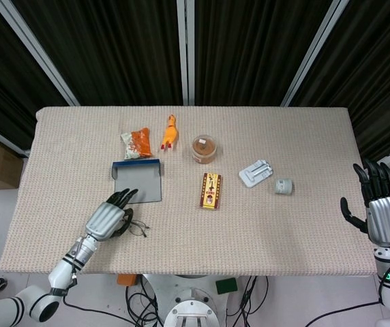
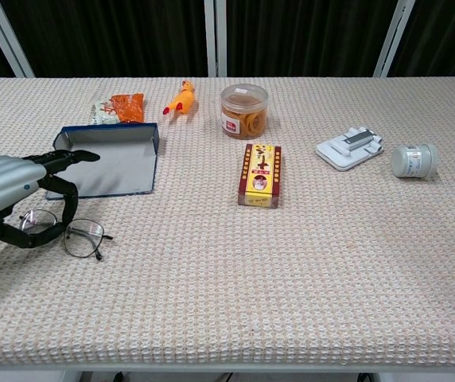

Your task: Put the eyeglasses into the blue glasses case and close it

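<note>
The thin dark-framed eyeglasses (image 2: 80, 235) (image 1: 138, 228) lie on the cloth near the table's front left. My left hand (image 2: 11, 199) (image 1: 108, 219) is over their left half, fingers curled around the frame and gripping it; one lens is partly hidden under the fingers. Just beyond the hand, the blue glasses case (image 2: 108, 163) (image 1: 138, 181) lies open, its grey inside bare. My right hand (image 1: 383, 212) hangs off the table's right edge with fingers spread, holding nothing; the chest view does not show it.
A snack packet (image 2: 118, 107), a yellow toy chicken (image 2: 180, 97) and a lidded round tub (image 2: 244, 111) stand behind the case. A red-and-yellow box (image 2: 260, 174), a white clip device (image 2: 349, 150) and a small grey jar (image 2: 414, 160) lie to the right.
</note>
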`<state>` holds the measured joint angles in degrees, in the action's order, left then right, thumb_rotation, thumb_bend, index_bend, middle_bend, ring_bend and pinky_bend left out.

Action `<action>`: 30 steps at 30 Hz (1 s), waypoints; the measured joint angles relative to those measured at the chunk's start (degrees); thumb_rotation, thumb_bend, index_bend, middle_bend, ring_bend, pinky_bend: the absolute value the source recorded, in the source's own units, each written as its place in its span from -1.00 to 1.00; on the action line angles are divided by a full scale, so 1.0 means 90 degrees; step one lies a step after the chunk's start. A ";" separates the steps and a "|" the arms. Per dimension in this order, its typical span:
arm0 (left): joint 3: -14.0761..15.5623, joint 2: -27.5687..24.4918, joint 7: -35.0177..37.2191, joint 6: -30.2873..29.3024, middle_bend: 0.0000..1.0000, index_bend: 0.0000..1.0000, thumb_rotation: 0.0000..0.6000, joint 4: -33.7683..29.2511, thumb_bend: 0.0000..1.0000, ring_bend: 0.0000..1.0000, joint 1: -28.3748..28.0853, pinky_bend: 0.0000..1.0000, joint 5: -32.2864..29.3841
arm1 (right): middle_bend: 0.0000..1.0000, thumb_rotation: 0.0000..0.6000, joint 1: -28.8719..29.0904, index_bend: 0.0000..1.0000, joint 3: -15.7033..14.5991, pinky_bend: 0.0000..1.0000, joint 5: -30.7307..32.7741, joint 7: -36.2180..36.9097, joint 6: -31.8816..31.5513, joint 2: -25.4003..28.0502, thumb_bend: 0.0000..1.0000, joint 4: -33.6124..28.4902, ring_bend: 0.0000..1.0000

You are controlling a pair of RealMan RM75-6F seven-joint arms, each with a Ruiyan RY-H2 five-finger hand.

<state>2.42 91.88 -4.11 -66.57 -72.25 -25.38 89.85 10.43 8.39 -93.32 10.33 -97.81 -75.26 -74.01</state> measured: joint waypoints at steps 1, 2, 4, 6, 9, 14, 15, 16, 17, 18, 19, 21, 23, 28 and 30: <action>-0.0004 0.0002 -0.0003 0.0011 -1.00 0.20 1.00 0.0001 -0.15 -1.00 -0.0004 -0.71 -0.0008 | -1.00 0.95 0.0001 -1.00 -0.0001 -1.00 0.0005 0.0007 0.0007 -0.0003 -0.05 0.0009 -1.00; -0.0008 0.0004 -0.0009 0.0022 -1.00 0.21 1.00 0.0003 -0.14 -1.00 -0.0008 -0.71 -0.0018 | -1.00 0.95 0.0003 -1.00 -0.0004 -1.00 0.0007 0.0016 0.0014 -0.0009 -0.05 0.0018 -1.00; -0.0026 0.0009 -0.0020 0.0036 -1.00 0.23 1.00 0.0005 -0.14 -1.00 -0.0012 -0.71 -0.0047 | -1.00 0.95 0.0002 -1.00 -0.0005 -1.00 0.0012 0.0024 0.0015 -0.0017 -0.05 0.0032 -1.00; -0.0049 0.0008 -0.0022 0.0033 -1.00 0.24 1.00 -0.0001 -0.14 -1.00 -0.0017 -0.71 -0.0061 | -1.00 0.94 0.0001 -1.00 -0.0003 -1.00 0.0023 0.0033 0.0015 -0.0025 -0.05 0.0041 -1.00; -0.0133 -0.0014 -0.0036 -0.0014 -1.00 0.26 1.00 -0.0023 -0.14 -1.00 -0.0037 -0.71 -0.0082 | -1.00 0.95 0.0004 -1.00 0.0005 -1.00 0.0032 0.0046 0.0016 -0.0026 -0.05 0.0056 -1.00; -0.0502 -0.0058 -0.0262 -0.0116 -1.00 0.29 1.00 -0.0096 -0.13 -1.00 -0.0166 -0.71 -0.0200 | -1.00 0.95 0.0008 -1.00 0.0007 -1.00 0.0041 0.0059 0.0020 -0.0043 -0.05 0.0079 -1.00; -0.0590 -0.0059 -0.0309 -0.0112 -1.00 0.30 1.00 -0.0111 -0.12 -1.00 -0.0211 -0.71 -0.0240 | -1.00 0.94 0.0010 -1.00 0.0008 -1.00 0.0046 0.0062 0.0025 -0.0051 -0.05 0.0085 -1.00; -0.0714 -0.0052 -0.0379 -0.0096 -1.00 0.31 1.00 -0.0120 -0.12 -1.00 -0.0275 -0.71 -0.0314 | -1.00 0.95 0.0013 -1.00 0.0008 -1.00 0.0048 0.0066 0.0031 -0.0059 -0.05 0.0090 -1.00; -0.0802 -0.0040 -0.0443 -0.0072 -1.00 0.31 1.00 -0.0117 -0.11 -1.00 -0.0321 -0.71 -0.0388 | -1.00 0.95 0.0017 -1.00 0.0007 -1.00 0.0050 0.0071 0.0038 -0.0066 -0.05 0.0093 -1.00; -0.0887 -0.0019 -0.0508 -0.0038 -1.00 0.32 1.00 -0.0106 -0.11 -1.00 -0.0368 -0.71 -0.0478 | -1.00 0.95 0.0018 -1.00 0.0007 -1.00 0.0053 0.0072 0.0041 -0.0068 -0.05 0.0094 -1.00; -0.1001 0.0020 -0.0594 0.0022 -1.00 0.32 1.00 -0.0077 -0.12 -1.00 -0.0429 -0.72 -0.0620 | -1.00 0.95 0.0019 -1.00 0.0009 -1.00 0.0056 0.0070 0.0041 -0.0068 -0.05 0.0094 -1.00; -0.1167 0.0109 -0.0733 0.0135 -1.00 0.34 1.00 -0.0005 -0.11 -1.00 -0.0525 -0.73 -0.0867 | -1.00 0.94 0.0018 -1.00 0.0016 -1.00 0.0063 0.0067 0.0036 -0.0065 -0.05 0.0095 -1.00; -0.1341 0.0254 -0.0904 0.0311 -1.00 0.35 1.00 0.0124 -0.11 -1.00 -0.0651 -0.74 -0.1172 | -1.00 0.95 0.0016 -1.00 0.0025 -1.00 0.0083 0.0070 0.0039 -0.0053 -0.05 0.0099 -1.00; -0.1651 0.0708 -0.1157 0.0734 -1.00 0.35 1.00 0.0551 -0.12 -1.00 -0.0951 -0.75 -0.1787 | -1.00 0.95 0.0017 -1.00 0.0035 -1.00 0.0119 0.0108 0.0072 -0.0041 -0.05 0.0135 -1.00; -0.1719 0.0830 -0.1226 0.0803 -1.00 0.36 1.00 0.0720 -0.12 -1.00 -0.1038 -0.75 -0.1895 | -1.00 0.95 0.0020 -1.00 0.0030 -1.00 0.0122 0.0124 0.0085 -0.0047 -0.05 0.0157 -1.00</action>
<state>-13.05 99.35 -15.15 -59.35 -65.76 -34.72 72.79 10.61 8.66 -92.22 11.44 -97.05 -75.68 -72.60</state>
